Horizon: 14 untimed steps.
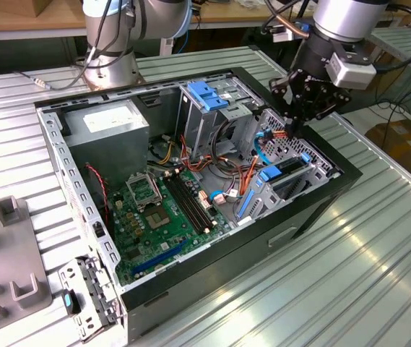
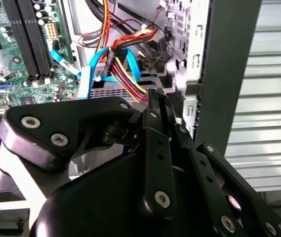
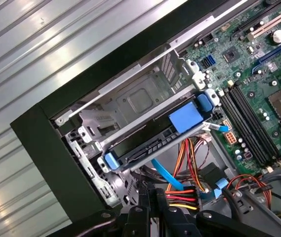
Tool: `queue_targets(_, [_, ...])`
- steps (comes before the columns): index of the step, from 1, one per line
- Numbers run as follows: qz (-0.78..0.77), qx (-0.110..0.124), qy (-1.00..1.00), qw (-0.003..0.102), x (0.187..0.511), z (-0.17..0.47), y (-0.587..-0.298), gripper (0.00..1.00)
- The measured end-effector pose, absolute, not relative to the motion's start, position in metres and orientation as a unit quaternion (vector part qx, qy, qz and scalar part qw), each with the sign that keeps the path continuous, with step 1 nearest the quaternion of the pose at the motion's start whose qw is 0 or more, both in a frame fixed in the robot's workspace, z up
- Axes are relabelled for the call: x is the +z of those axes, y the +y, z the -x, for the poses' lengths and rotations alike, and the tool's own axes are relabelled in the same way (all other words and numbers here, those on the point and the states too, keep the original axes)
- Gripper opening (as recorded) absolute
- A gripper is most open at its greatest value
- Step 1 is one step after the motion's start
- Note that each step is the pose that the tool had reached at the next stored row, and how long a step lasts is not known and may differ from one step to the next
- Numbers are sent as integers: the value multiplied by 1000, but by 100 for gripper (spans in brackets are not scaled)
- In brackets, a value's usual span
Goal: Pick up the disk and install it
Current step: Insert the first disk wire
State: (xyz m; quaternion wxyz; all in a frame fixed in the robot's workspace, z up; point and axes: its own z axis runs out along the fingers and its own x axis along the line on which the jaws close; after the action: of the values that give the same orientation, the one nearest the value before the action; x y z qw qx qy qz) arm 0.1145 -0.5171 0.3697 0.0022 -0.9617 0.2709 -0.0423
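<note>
Gripper point(image 1: 297, 129): you see its fingers closed on a cable connector, above the cables point(image 3: 180, 195).
Disk point(image 3: 145, 148): it sits in the metal cage point(image 3: 145, 96), inside the computer case point(image 1: 321, 195).

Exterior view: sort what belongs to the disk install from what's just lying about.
Job:
- disk, sitting in the case's drive bay
- claw, above it

Lying about:
- power supply
- motherboard
- grey fixture on the table

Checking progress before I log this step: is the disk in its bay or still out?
In. The disk lies inside the metal bay at the case corner, while the gripper, shut on a cable connector, hangs above.
</note>
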Motion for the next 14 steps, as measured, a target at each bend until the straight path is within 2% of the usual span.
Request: queue_targets(14, [940,-43,339,-3,365,-130,-516,17])
